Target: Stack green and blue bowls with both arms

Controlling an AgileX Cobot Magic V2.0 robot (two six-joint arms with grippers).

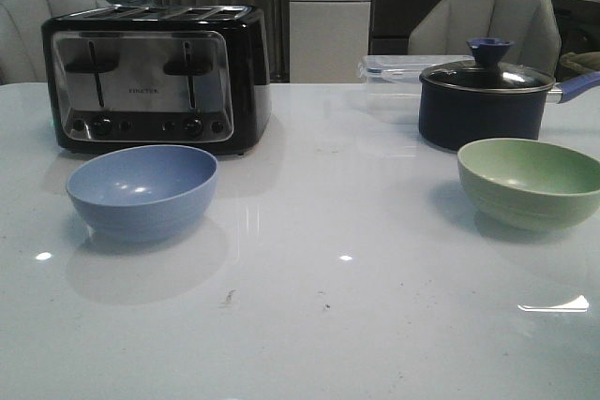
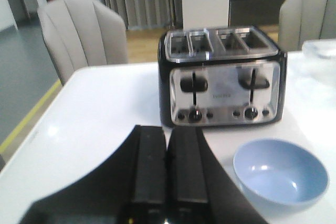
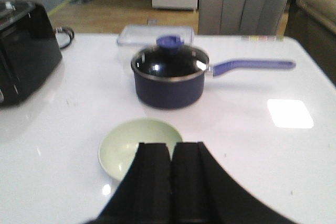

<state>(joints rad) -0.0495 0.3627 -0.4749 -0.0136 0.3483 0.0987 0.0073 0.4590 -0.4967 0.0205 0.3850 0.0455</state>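
Table [image 1: 309,325]: glossy white top carrying everything; the near middle is bare, which I judge the likely spot for stacking.
Toaster [image 1: 155,77]: black and steel four-slot unit, upright at the back left, just behind the blue bowl; a bystander, but close enough to crowd a reach from behind.
Pot [image 1: 483,100]: dark navy saucepan with a glass lid and a blue handle pointing right, behind the green bowl; a clear plastic container [image 1: 394,70] sits just behind it.
Blue bowl [image 1: 142,192]: upright, empty, on the left side of the table, apart from the toaster.
Green bowl [image 1: 530,182]: upright, empty, on the right side, well apart from the blue one, so each arm has its own bowl.
Left gripper [image 2: 167,182]: fingers pressed together on nothing, hovering beside the blue bowl.
Right gripper [image 3: 172,182]: likewise clenched and empty, its tips high up and short of the green bowl's near rim.
Progress: nothing grasped yet; the fingers must part before either rim can be pinched.
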